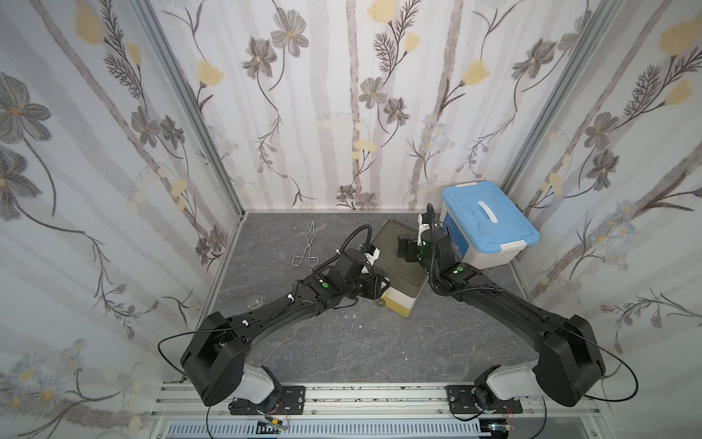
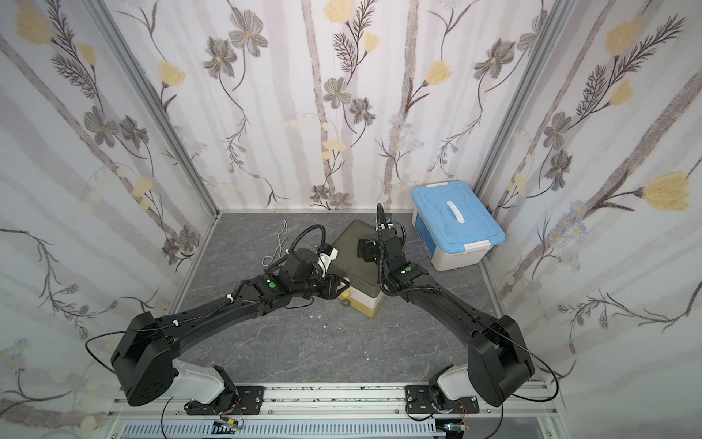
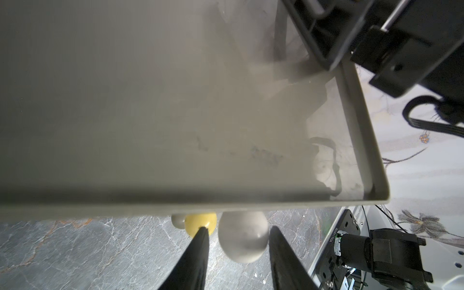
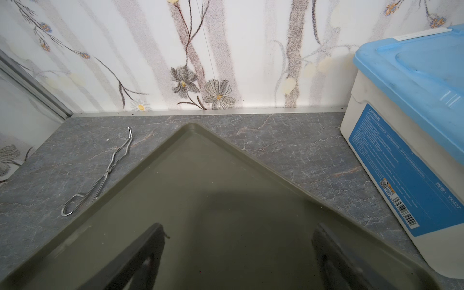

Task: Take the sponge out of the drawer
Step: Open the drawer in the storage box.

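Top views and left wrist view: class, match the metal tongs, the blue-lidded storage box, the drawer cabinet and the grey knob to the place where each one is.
Things
1. metal tongs
2. blue-lidded storage box
3. drawer cabinet
4. grey knob

Places
A. between the fingers of the left claw
B. back right corner of the table
C. lying flat on the table, left of the cabinet
D. mid-table, under the right claw

Pairs: 1-C, 2-B, 3-D, 4-A
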Tool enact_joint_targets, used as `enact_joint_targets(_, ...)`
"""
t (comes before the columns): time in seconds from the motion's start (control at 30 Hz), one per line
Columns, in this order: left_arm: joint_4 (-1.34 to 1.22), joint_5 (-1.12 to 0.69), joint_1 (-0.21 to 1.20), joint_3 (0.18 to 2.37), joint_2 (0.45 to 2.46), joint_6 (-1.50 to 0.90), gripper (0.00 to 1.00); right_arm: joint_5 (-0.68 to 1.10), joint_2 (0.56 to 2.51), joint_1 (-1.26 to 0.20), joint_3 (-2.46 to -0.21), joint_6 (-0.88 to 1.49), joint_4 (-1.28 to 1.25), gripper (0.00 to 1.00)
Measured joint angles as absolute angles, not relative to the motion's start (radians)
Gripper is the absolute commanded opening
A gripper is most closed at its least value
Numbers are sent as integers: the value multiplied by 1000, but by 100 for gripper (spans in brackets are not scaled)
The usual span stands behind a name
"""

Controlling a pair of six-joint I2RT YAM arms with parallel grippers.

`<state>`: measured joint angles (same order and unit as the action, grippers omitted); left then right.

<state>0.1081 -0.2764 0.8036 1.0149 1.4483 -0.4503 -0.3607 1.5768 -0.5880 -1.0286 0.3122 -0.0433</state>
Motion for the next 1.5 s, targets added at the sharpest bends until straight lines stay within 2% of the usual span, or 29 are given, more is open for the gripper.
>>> enact_joint_targets(0.17, 100, -274, 804, 1020, 1448, -440, 38, -366, 1580, -588, -1029, 313, -51, 93)
enact_joint_targets(0.37, 100, -270, 804, 1039, 1467, -426, 25, -373, 1612, -589, -1039, 304, -76, 93)
enact_joint_targets(0.43, 98, -270, 804, 1039, 1467, -425, 18, -371, 1618, -589, -1042, 303, -77, 93)
enact_joint_targets(0.7, 96, -270, 804, 1038, 1467, -421, 9, -361, 1633, -590, -1042, 313, -93, 93)
enact_joint_targets(1.07, 79, -262, 804, 943, 1373, -423, 7, -421, 1694, -589, -1092, 314, -83, 91)
enact_joint_targets(1.5, 171, -213, 813, 764, 1096, -492, 7, -442, 1705, -590, -1101, 328, -84, 90)
